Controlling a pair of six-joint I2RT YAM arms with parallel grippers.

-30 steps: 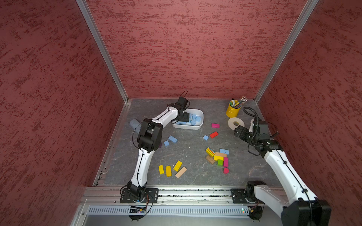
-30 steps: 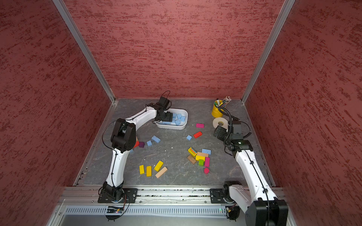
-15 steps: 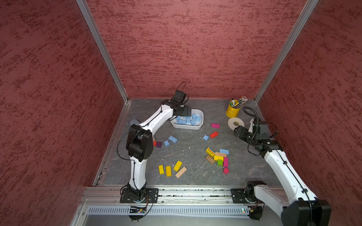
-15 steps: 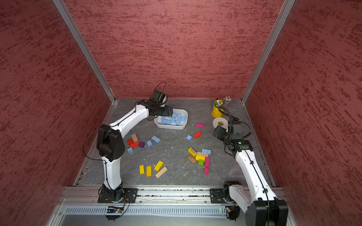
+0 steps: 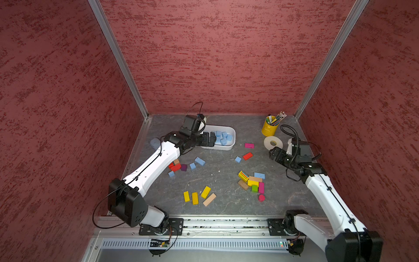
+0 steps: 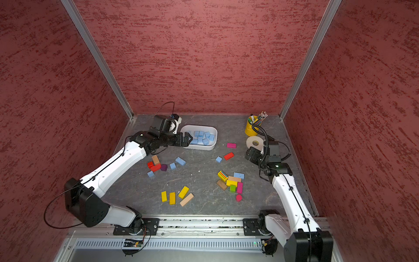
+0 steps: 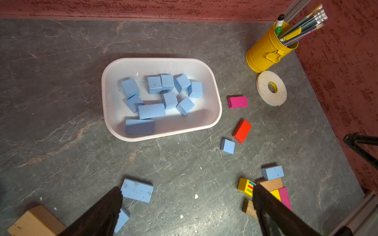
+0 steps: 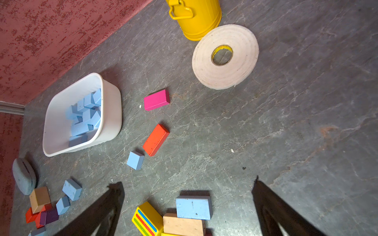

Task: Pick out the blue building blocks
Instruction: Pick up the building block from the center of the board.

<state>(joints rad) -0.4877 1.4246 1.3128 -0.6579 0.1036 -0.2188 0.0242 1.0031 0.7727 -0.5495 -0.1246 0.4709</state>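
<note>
Several blue building blocks (image 5: 223, 137) lie in a white tub (image 5: 231, 148), which the left wrist view shows from above (image 7: 155, 98). Loose blue blocks remain on the floor: a brick (image 5: 200, 161), a cube (image 5: 192, 166) and a cube (image 5: 171, 174) at left, a cube (image 5: 238, 159) mid-table, and a brick (image 5: 259, 175) by the coloured pile. My left gripper (image 5: 209, 139) hovers at the tub's left end, open and empty (image 7: 187, 192). My right gripper (image 5: 273, 154) is open and empty (image 8: 187, 183), high above the blue brick (image 8: 193, 206).
A yellow pen cup (image 5: 269, 128) and a tape roll (image 5: 273, 143) stand at the back right. Mixed coloured blocks (image 5: 251, 182) lie right of centre, yellow and wood blocks (image 5: 195, 197) near the front, red, wood and purple ones (image 5: 176, 165) under the left arm. A grey pad (image 5: 154, 143) lies by the left wall.
My left gripper has pulled back out of the tub to its left end and opened fully, and the arm's elbow has swung out to the front left. The right arm has not moved.
</note>
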